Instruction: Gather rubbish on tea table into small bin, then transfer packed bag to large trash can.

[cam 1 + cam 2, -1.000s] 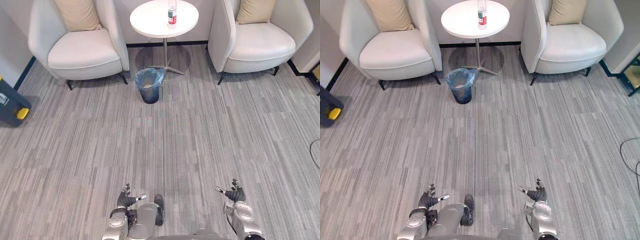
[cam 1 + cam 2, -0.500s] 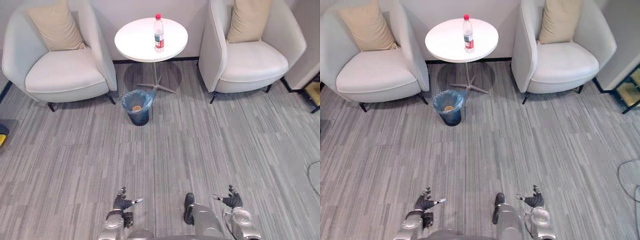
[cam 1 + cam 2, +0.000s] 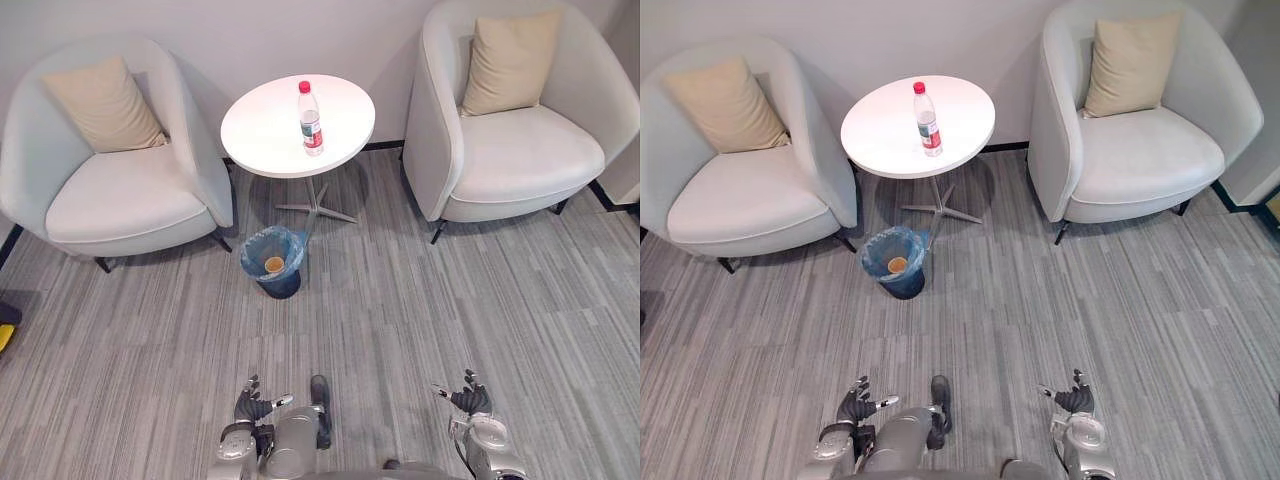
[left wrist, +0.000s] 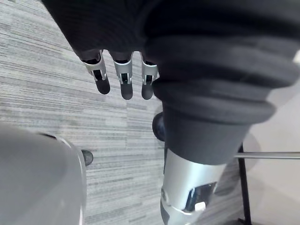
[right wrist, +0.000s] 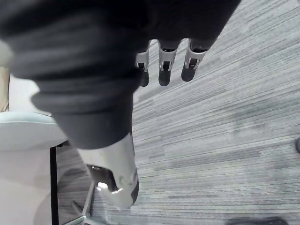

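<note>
1. standing upright on the round white counter (image 3: 265,135) is a clear plastic bottle (image 3: 310,120) with a red cap and red label; its print is too small to read.
2. a small dark bin lined with a blue bag (image 3: 283,288) sits on the grey carpet (image 3: 420,300) beside the counter's foot, with a tan scrap (image 3: 274,265) inside.
3. the left hand (image 3: 250,404) and right hand (image 3: 469,399) hang low, well apart from the counter, their fingers (image 4: 123,79) loosely straight and holding nothing.

A lounge: two armchairs (image 3: 120,190) flank a round tea table (image 3: 270,135) on carpet (image 3: 420,320).

Both head eyes overlook the same tea table (image 3: 270,130); wrist cameras closely face carpet (image 4: 47,93).
</note>
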You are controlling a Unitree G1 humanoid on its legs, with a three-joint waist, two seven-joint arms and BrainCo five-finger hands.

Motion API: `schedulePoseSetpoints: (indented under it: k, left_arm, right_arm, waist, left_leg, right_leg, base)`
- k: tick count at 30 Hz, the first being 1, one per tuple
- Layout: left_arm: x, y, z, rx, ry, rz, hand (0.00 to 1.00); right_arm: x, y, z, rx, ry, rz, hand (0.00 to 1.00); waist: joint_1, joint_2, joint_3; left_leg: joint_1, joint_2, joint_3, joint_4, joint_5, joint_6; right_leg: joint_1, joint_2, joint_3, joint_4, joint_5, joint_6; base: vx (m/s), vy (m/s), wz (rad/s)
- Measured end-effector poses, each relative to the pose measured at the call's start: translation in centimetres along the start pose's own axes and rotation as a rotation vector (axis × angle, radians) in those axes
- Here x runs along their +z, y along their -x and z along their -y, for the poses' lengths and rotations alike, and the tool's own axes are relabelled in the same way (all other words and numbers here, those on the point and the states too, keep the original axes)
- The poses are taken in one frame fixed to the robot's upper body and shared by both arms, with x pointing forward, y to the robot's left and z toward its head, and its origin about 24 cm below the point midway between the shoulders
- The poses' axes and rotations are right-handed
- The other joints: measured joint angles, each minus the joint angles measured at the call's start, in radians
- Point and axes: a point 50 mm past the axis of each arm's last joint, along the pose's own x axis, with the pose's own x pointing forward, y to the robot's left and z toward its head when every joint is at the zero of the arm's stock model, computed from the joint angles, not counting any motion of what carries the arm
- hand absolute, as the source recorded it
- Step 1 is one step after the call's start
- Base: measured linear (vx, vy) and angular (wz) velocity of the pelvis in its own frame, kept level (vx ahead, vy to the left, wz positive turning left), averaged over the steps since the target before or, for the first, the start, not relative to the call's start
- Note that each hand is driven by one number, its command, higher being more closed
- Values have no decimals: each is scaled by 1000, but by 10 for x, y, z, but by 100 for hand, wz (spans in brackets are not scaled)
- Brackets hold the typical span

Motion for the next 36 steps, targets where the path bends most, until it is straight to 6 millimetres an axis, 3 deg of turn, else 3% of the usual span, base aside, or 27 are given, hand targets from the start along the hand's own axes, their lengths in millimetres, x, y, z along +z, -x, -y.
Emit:
schedulePoseSetpoints:
  k: [1, 2, 5, 7, 8, 10, 11, 12, 15, 17, 18, 19, 22, 24, 25, 26, 28, 30, 31, 33, 34, 36]
  left_arm:
    - [0, 0, -5, 11, -6, 1, 0]
    - [1, -1, -8, 16, -11, 3, 0]
    - [0, -1, -8, 16, -12, -4, 0]
    - [-5, 1, -9, 15, -22, -17, 0]
    - [-6, 1, -9, 13, -29, -20, 0]
    - [-7, 1, -9, 2, -55, -22, 0]
    - [-6, 1, -9, 0, -60, -18, 0]
    - [-6, 1, -9, 0, -60, -17, 0]
    - [-2, -1, -7, -3, -57, -12, 0]
    - [-3, -2, -12, 7, -66, -18, 0]
    - [-2, -3, -11, 7, -66, -19, 0]
    - [-1, -3, -6, -3, -54, -21, 0]
    - [4, -5, -2, -11, -48, -1, 0]
    - [7, -6, 4, -16, -21, 5, 0]
    - [7, -5, 7, -15, 2, 3, 0]
    - [7, -5, 8, -18, 5, 5, 0]
    - [4, -3, 7, -16, 9, 2, 0]
    - [7, -3, 7, -16, 13, 14, 0]
    - [8, -3, 8, -17, 13, 18, 0]
    - [6, -3, 8, -17, 12, 14, 0]
    - [3, -2, 7, -17, 11, 6, 0]
    - [2, -2, 3, -8, 2, 3, 0]
  right_arm:
    - [0, 1, -5, 14, -1, 0, 0]
    - [-1, 1, -6, 18, -4, -2, 0]
    - [6, -1, -11, 34, 12, 19, 0]
    - [3, 1, -13, 42, 24, 12, 0]
    - [2, 1, -13, 43, 24, 9, 0]
    - [-4, 3, -11, 39, 29, -4, 0]
    - [-7, 4, -9, 36, 34, -13, 0]
    - [-7, 4, -9, 36, 40, -13, 0]
    - [-7, 4, -6, 31, 59, -10, 0]
    - [-13, 6, -4, 27, 61, -25, 0]
    - [-21, 8, 0, 19, 70, -50, 0]
    - [-19, 6, 5, 8, 80, -55, 0]
    - [-12, 3, 3, 11, 72, -32, 0]
    - [-20, 7, 0, 15, 65, -54, 0]
    - [-23, 10, -1, 18, 53, -50, 0]
    - [-22, 11, -1, 17, 43, -47, 0]
    - [-20, 11, -6, 21, 15, -43, 0]
    - [-15, 9, -6, 21, 2, -23, 0]
    - [-12, 8, -4, 15, -1, -15, 0]
    - [-11, 7, -1, 7, 2, -11, 0]
    - [-14, 8, 1, 1, 7, -18, 0]
    - [-16, 9, -4, 14, 3, -31, 0]
  waist:
    - [4, -32, -2]
    - [4, -47, -6]
    - [5, -55, -8]
    - [0, -57, -9]
    - [-2, -57, -9]
    - [-7, -55, -8]
    - [-21, -55, -8]
    - [-31, -53, -7]
    - [-55, -26, 9]
    - [-61, -40, 5]
    - [-62, -54, 4]
    - [-56, -28, -4]
    - [-72, -19, -7]
    - [-70, -15, -4]
    - [-58, -12, -2]
    - [-54, -17, 1]
    - [-51, -25, 6]
    - [-43, -21, 5]
    - [-29, -14, 6]
    - [-27, -2, 5]
    - [-24, 25, 2]
    - [-6, -15, -2]
  left_leg:
    - [-8, -24, 12, 27, -36, 22]
    - [-19, -37, 19, 50, -61, 29]
    - [24, -66, 55, 86, -150, 53]
    - [140, -88, 64, 50, -207, 57]
    - [171, -93, 65, 38, -215, 60]
    - [276, -96, 57, -3, -234, 69]
    - [323, -92, 37, -29, -235, 69]
    - [340, -86, 27, -41, -235, 69]
    - [400, -24, -18, -48, -236, 66]
    - [433, -15, -48, -51, -246, 28]
    - [454, -14, -91, -40, -282, -29]
    - [455, 24, -122, -29, -286, -47]
    - [385, 63, -176, 76, -257, -95]
    - [293, 101, -201, 324, -214, -151]
    - [233, 132, -193, 499, -182, -166]
    - [205, 146, -186, 569, -188, -155]
    - [115, 165, -118, 662, -223, -99]
    - [62, 151, -69, 579, -234, -81]
    - [44, 127, -52, 447, -233, -81]
    - [53, 84, -45, 198, -192, -111]
    - [74, 77, -42, 98, -73, -51]
    - [100, 39, -26, 63, -77, -45]
  right_leg:
    - [0, -30, 7, 11, -17, 9]
    - [-3, -46, 14, 24, -27, 19]
    - [-104, -92, 111, 303, -50, 70]
    - [-211, -121, 148, 645, -5, 230]
    - [-240, -126, 140, 719, -11, 220]
    - [-330, -143, 49, 866, -58, 133]
    - [-371, -145, -16, 851, -86, 79]
    - [-396, -141, -43, 827, -97, 58]
    - [-497, -78, -74, 567, -89, 32]
    - [-498, -44, -11, 298, 61, 33]
    - [-498, -40, 29, 256, 244, -7]
    - [-505, -16, 12, 297, 222, -26]
    - [-475, -3, -52, 273, 164, -48]
    - [-371, 16, -106, 209, 145, -67]
    - [-299, 31, -123, 172, 126, -79]
    - [-268, 39, -129, 160, 112, -88]
    - [-189, 43, -153, 111, 104, -88]
    - [-159, 40, -157, 79, 103, -84]
    - [-145, 32, -152, 75, 106, -67]
    - [-135, 21, -151, 83, 87, -39]
    - [-130, 26, -138, 99, 65, -17]
    - [-129, -4, -107, 102, 48, 5]
  base:
    - [440, 174, -20]
    - [372, 112, -3]
    - [487, 195, -20]
    - [543, 160, -25]
    - [451, 84, -12]
    - [411, 30, 17]
    - [365, -28, 37]
    - [516, -100, 44]
    - [407, -151, 39]
    - [458, -242, 66]
    - [413, -234, 46]
    - [469, -307, 38]
    - [358, -298, 51]
    - [285, -231, 77]
    - [214, -161, 44]
    - [245, -169, 34]
    - [211, -120, 24]
    - [176, -8, 6]
    - [259, 115, -6]
    - [237, 129, -1]
    - [245, 140, -6]
    - [249, 124, -4]
